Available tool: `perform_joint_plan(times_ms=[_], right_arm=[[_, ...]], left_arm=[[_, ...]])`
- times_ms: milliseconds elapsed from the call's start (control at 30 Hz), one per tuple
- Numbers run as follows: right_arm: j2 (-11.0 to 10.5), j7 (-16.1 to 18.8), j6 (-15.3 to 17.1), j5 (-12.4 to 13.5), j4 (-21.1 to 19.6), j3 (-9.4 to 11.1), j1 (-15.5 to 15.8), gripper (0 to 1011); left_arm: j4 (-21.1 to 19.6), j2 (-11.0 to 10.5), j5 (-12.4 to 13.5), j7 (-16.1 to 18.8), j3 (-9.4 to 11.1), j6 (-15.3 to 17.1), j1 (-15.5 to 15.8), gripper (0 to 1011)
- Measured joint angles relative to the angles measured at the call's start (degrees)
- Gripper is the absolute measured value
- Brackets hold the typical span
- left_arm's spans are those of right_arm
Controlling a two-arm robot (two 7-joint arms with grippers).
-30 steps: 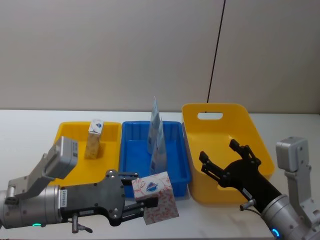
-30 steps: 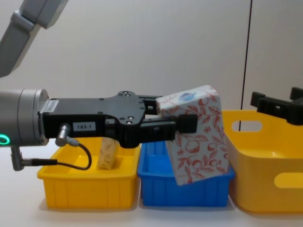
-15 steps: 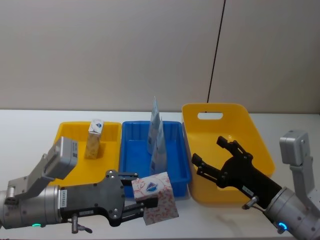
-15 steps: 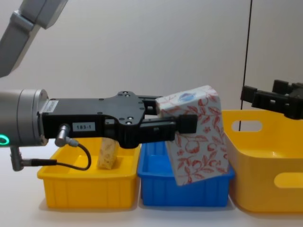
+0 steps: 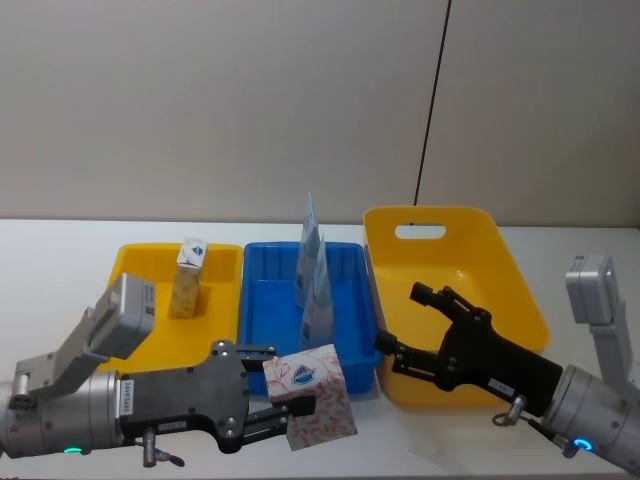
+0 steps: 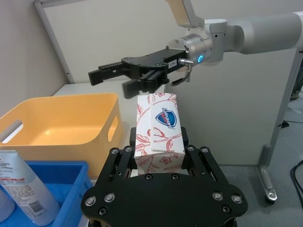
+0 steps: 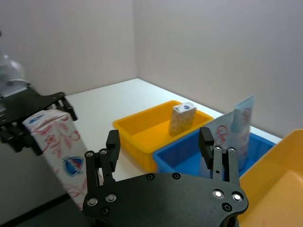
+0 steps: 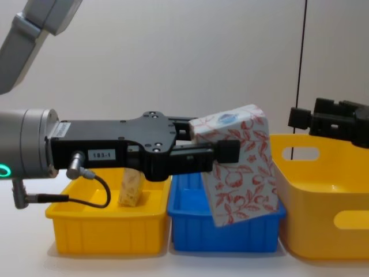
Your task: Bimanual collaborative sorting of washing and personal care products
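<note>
Right gripper (image 5: 398,316) has advanced left toward patterned pack (image 5: 322,390), jaws spread wide, likely for handover. Left gripper (image 5: 283,388) clamped on one end of pack, holding it aloft in front of blue bin (image 5: 262,300), free end presented to partner arm.

"183-1" can be read in dark figures on a small white sticker (image 8: 105,154), fixed to the black body of the left gripper (image 8: 223,147) at the near left. On the pack (image 6: 158,127) clamped in it, a blue shield logo (image 6: 165,116) is carried, but its white script cannot be made out. Fine print on the pouch (image 6: 21,182) cannot be read either.
</note>
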State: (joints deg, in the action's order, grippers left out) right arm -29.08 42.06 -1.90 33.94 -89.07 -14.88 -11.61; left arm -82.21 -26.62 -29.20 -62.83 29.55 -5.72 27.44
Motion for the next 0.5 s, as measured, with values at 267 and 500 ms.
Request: perform_joint_plan(times_ms=[267,500], right_arm=[[-1.7,7.6,0.5,2.3,3.2,-1.8,-2.9,1000],[-2.9,14.5,0.9,3.9,6.0,-3.7,-5.8,1000]], left_arm=[[0.0,0.0,0.0,0.0,0.0,0.0,0.0,407],[0.0,0.0,0.0,0.0,0.0,0.0,0.0,407]])
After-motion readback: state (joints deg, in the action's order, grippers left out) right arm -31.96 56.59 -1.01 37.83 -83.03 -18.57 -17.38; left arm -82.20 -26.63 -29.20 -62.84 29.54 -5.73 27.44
